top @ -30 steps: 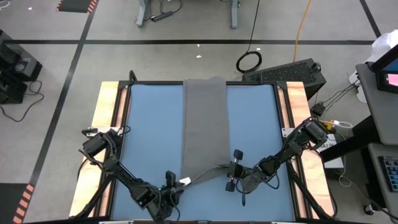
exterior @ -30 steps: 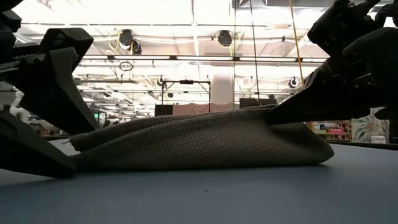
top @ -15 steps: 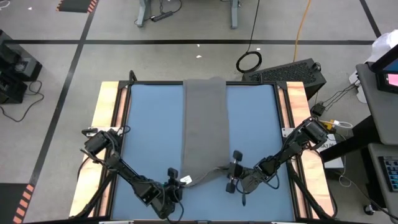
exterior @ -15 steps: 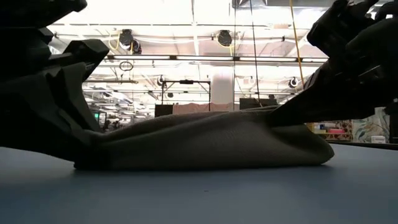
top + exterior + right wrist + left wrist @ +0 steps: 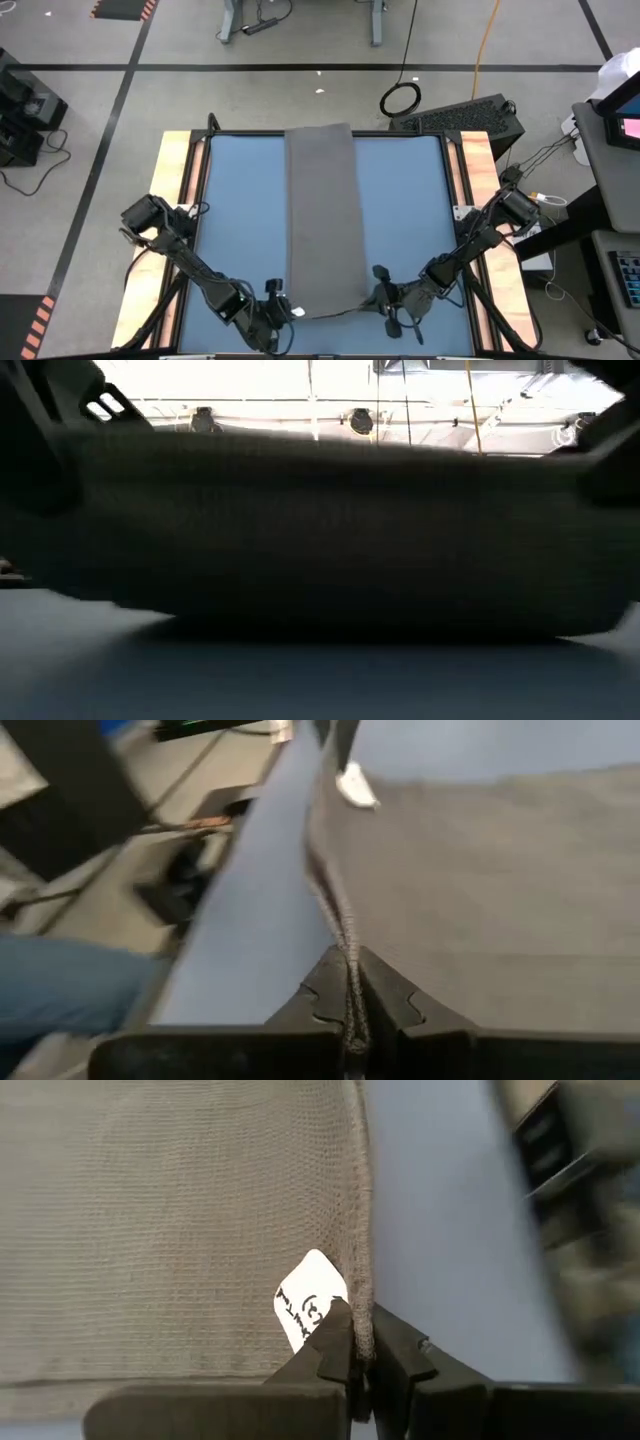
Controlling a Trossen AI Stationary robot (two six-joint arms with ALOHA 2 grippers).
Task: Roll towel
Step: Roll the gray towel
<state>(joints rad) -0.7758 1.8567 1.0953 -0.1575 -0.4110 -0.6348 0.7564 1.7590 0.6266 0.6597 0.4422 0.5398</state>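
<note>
The towel (image 5: 322, 215) lies as a long grey strip down the middle of the blue tabletop (image 5: 240, 220), from the far edge to the near edge. At its near end, the left gripper (image 5: 283, 306) has its fingers (image 5: 330, 1348) pinched tight on one corner, right beside the small white tag (image 5: 309, 1306). The right gripper (image 5: 381, 296) clamps the opposite near corner, its fingers (image 5: 385, 990) closed on the hem. From table height, the cloth fills the view as a dark blur.
</note>
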